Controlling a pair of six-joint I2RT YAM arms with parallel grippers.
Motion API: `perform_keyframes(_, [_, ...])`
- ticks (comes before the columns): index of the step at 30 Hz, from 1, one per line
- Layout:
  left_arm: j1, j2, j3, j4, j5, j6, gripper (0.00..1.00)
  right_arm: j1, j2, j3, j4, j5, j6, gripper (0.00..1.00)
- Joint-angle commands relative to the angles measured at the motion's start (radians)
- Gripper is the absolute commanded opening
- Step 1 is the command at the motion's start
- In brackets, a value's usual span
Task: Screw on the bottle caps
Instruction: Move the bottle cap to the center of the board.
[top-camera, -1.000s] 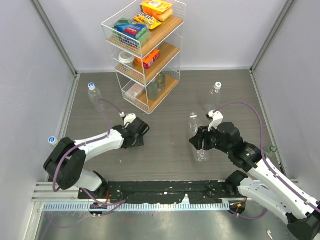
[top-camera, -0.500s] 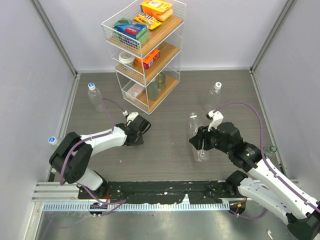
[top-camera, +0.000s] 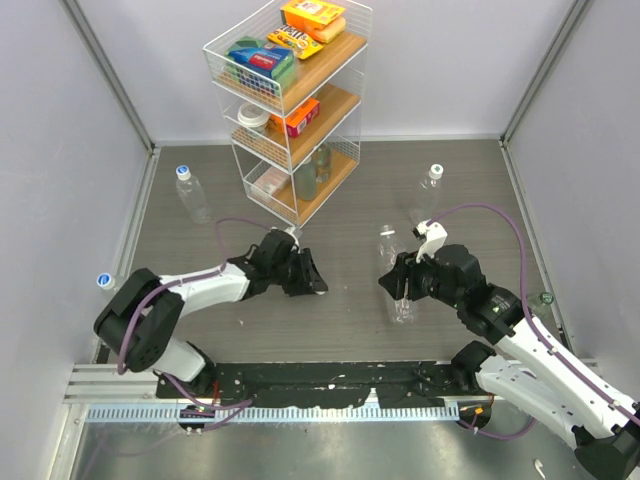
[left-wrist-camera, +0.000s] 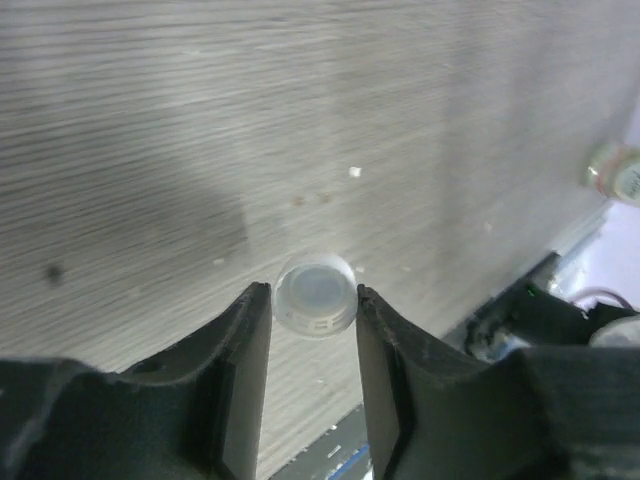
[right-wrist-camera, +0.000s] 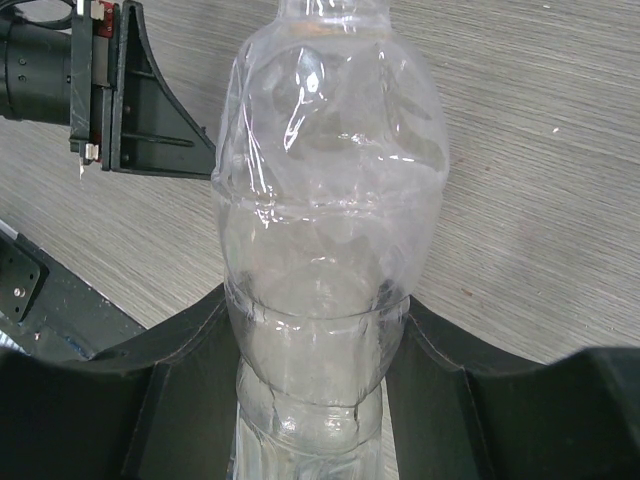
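Grey wood-grain table (top-camera: 350, 200), pale walls on three sides, and a white wire shelf rack (top-camera: 290, 100) of boxed goods at the far edge. Left gripper (top-camera: 312, 283) sits low over the table left of centre, its fingers pointing toward the right arm. Wrist view: both of its fingers (left-wrist-camera: 245, 340) press against the sides of a small round white cap (left-wrist-camera: 316, 293), so the jaws are partly closed with the cap pinched between the tips. Cannot tell whether the cap is lifted or resting on the surface. Right gripper (top-camera: 398, 285) is right of centre, closed on a clear ribbed bottle (top-camera: 389, 250). Its fingers clamp the ribbed lower body from both sides, with the rounded shoulder bulging out above them. Bottle is held tilted, neck bare, with no cap on it. Cap and bare neck are well apart, with open table between the two grippers. Two more clear bottles at the back: one far left (top-camera: 190, 195), left of the rack, with a blue-rimmed cap on it; one far right (top-camera: 427, 195) with a white cap on it. Another clear bottle with a blue-rimmed cap (top-camera: 103, 281) on it stands at the left edge of the table, near my left arm's base.
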Motion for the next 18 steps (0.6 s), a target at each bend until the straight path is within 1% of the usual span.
perform_keyframes(1, [-0.007, 0.059, -0.016, 0.28, 0.261, -0.114, 0.48, -0.001, -0.01, 0.015, 0.029, 0.005, -0.005, 0.44])
perform_keyframes(3, [-0.01, 0.083, -0.018, 0.328, 0.29, -0.142, 0.53, -0.001, -0.001, 0.017, 0.033, -0.014, -0.008, 0.44])
perform_keyframes(4, [-0.015, 0.093, -0.013, 0.325, 0.292, -0.143, 0.55, -0.001, 0.0, 0.017, 0.031, -0.016, -0.009, 0.44])
perform_keyframes(5, [-0.013, 0.102, -0.009, 0.314, 0.289, -0.145, 0.55, -0.001, 0.002, 0.02, 0.028, -0.012, -0.009, 0.44])
perform_keyframes(9, [-0.015, 0.111, 0.014, 0.201, 0.223, -0.134, 0.48, -0.001, -0.003, 0.02, 0.025, 0.001, -0.011, 0.44])
perform_keyframes(13, [-0.021, 0.08, 0.027, 0.151, 0.164, -0.102, 0.5, -0.001, -0.004, 0.018, 0.025, 0.008, -0.011, 0.44])
perform_keyframes(15, [-0.034, 0.088, 0.069, 0.096, 0.125, -0.078, 0.49, -0.001, -0.006, 0.018, 0.025, 0.008, -0.011, 0.44])
perform_keyframes(18, [-0.071, 0.129, 0.154, -0.026, 0.06, -0.036, 0.44, -0.001, -0.006, 0.017, 0.025, 0.01, -0.011, 0.44])
